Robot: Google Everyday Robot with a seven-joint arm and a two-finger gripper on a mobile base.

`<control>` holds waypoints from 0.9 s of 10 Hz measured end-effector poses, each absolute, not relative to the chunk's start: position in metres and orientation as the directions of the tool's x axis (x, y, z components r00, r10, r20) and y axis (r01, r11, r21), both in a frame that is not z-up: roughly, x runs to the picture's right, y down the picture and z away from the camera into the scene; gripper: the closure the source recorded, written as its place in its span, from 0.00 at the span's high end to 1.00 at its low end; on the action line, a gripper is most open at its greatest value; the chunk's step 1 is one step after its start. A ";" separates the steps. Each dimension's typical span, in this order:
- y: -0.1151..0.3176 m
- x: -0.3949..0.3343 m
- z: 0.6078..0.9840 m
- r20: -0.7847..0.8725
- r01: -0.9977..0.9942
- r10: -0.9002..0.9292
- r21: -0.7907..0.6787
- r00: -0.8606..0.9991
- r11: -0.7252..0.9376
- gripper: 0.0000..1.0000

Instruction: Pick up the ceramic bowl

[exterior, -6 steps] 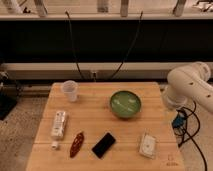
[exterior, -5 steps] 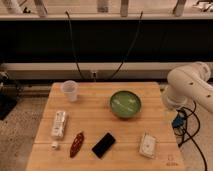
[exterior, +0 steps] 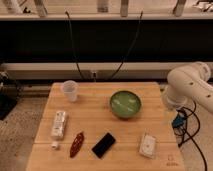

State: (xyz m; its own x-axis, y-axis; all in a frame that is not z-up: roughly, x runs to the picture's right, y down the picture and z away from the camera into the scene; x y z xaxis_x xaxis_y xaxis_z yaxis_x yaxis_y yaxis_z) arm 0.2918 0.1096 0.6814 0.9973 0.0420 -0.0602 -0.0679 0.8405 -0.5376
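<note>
Scene: wooden table (exterior: pixel 95 112), one arm at its side. All positions are given from the ceramic bowl (exterior: pixel 125 104).

- Ceramic bowl: green and glossy with a darker rim. It sits upright and mouth up on the table, with bare wood all round it and nothing touching it. Judged easy to approach from above or at the rim.
- Translucent plastic cup (exterior: pixel 70 91): well to the left of the bowl and slightly further back, upright.
- White packet (exterior: pixel 59 124): far left of the bowl and nearer the camera, lying flat. A small white cap-like piece (exterior: pixel 55 145) is just in front of it.
- Reddish-brown pouch (exterior: pixel 76 144) and a dark phone-like slab (exterior: pixel 103 145): in front of the bowl and to its left, both lying flat.
- Small white square packet (exterior: pixel 148 145): in front of the bowl and a little to its right.
- The layout reads as a spread of distractors, kept apart so each item can be reached singly.

Robot arm (exterior: pixel 189 86): the bulky white links show. They are to the right of the bowl, past the table's edge and apart from it. Blue cabling (exterior: pixel 177 121) hangs below them.

Gripper: not made out anywhere in this view. Jaw state: cannot tell.

Bowl vs jaws: the bowl is not between them and is untouched. Judgement: the pick has not begun, and the arm must first swing left over the table.
</note>
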 end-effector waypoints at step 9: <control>0.109 0.291 0.685 -0.065 -0.051 0.019 -0.531 0.998 0.846 0.80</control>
State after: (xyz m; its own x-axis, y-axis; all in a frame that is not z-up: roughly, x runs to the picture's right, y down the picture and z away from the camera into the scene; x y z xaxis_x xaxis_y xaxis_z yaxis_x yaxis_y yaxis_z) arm 0.2912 0.1089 0.6845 0.9977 0.0194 -0.0655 -0.0513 0.8456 -0.5314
